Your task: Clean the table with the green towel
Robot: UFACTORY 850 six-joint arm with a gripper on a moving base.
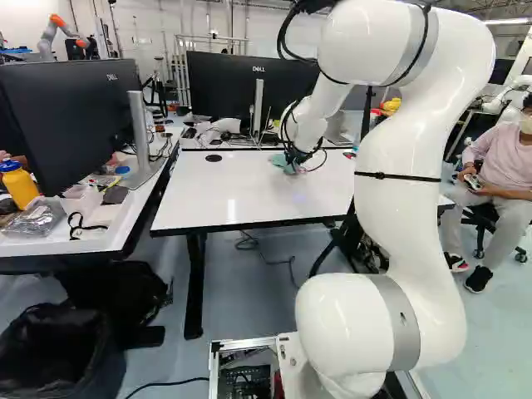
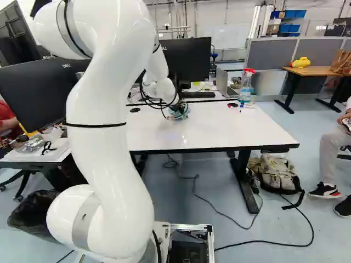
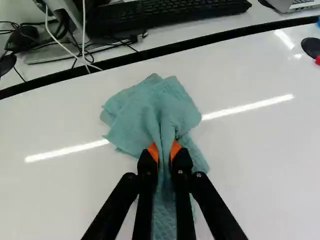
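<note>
The gripper [image 3: 165,151] is closed on the green towel [image 3: 142,112], pinching a fold between its two orange pads over the far part of the white table [image 3: 55,120]; the loose cloth fans out over the tabletop. To wipe well, the arm should press that cloth lightly and evenly, then draw it in long, overlapping strokes towards the table's near edge (a bunched towel cleans only a narrow strip). The grip should stay firm without the fingertips scraping the table, and the strokes should steer round the black disc [image 3: 311,46] set in its top. Beyond the table's far edge, a monitor [image 1: 220,83] carries a maker's mark; near its far right corner, a spray bottle [image 2: 245,86] bears a label.
</note>
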